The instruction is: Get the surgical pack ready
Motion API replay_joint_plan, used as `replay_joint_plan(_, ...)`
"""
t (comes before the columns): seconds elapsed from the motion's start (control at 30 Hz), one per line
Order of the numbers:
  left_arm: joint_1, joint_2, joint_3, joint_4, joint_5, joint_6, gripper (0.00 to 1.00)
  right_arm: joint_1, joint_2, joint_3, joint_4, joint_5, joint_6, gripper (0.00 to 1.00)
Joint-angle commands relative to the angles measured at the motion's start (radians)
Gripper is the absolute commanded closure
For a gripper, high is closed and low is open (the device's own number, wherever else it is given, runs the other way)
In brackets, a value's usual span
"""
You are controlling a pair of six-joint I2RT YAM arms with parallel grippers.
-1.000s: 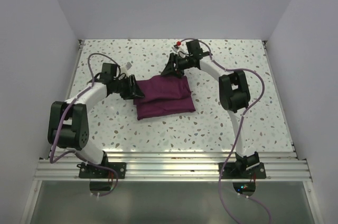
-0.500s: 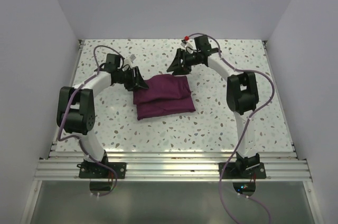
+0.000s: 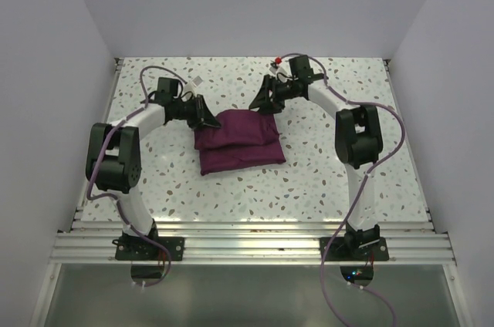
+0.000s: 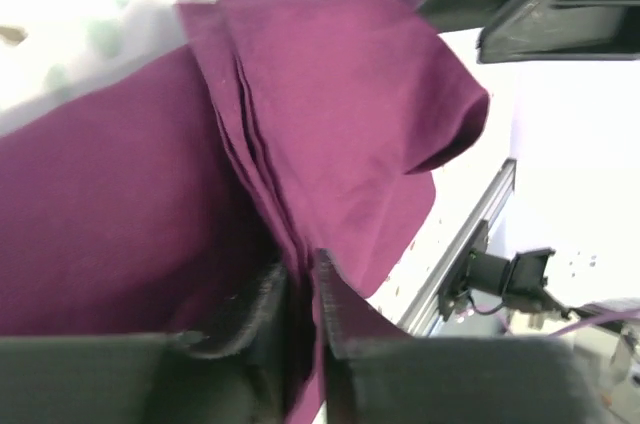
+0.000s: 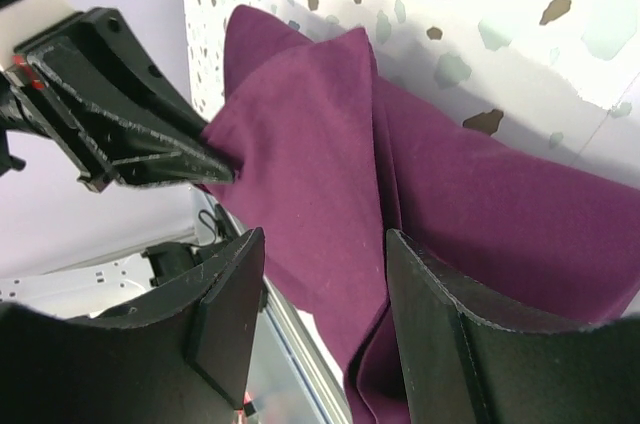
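Note:
The surgical pack (image 3: pixel 238 140) is a dark maroon-purple cloth, folded into a thick bundle in the middle of the speckled table. My left gripper (image 3: pixel 210 120) is at its far left corner, shut on several cloth layers (image 4: pixel 300 279) and lifting that corner. My right gripper (image 3: pixel 261 103) is at the far right corner, open, its jaws apart over the cloth (image 5: pixel 330 244) and holding nothing. In the right wrist view the left gripper's black fingers (image 5: pixel 130 134) pinch the cloth's far tip.
White walls close in the table on three sides. An aluminium rail (image 3: pixel 247 238) runs along the near edge by the arm bases. Purple cables loop off both arms.
The left arm has swung toward the far side of the table. The left gripper moved from the cloth's left edge to its far left corner, lifting it. The right gripper shifted slightly right.

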State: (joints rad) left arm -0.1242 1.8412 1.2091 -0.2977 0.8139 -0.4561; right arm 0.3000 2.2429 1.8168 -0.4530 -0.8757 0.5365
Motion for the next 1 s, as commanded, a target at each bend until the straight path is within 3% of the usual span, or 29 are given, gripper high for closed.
replay_joint_plan(0.0,-0.009,-0.003,-0.016,0.137,0.114,-0.055,0.86,-0.015,-0.106,-0.025,0.014,0.007,-0.023,0.45)
replay_joint_plan(0.1,-0.014,-0.045,-0.048,0.138,0.116,-0.036,1.0,-0.021,-0.132,-0.05,0.014,0.004,-0.026,0.45)
replay_joint_plan(0.4,-0.037,-0.246,-0.275,0.098,0.134,0.096,1.0,-0.024,-0.193,-0.137,0.025,0.006,-0.024,0.45)
replay_joint_plan(0.67,-0.094,-0.413,-0.462,0.144,0.102,0.065,0.85,-0.013,-0.212,-0.203,-0.027,0.012,-0.052,0.46)
replay_joint_plan(0.83,-0.155,-0.493,-0.529,0.144,0.082,0.059,0.71,0.03,-0.207,-0.203,-0.059,0.026,-0.049,0.46)
replay_joint_plan(0.97,-0.176,-0.536,-0.554,0.103,0.067,0.079,0.66,0.076,-0.177,-0.183,-0.067,0.044,-0.01,0.47)
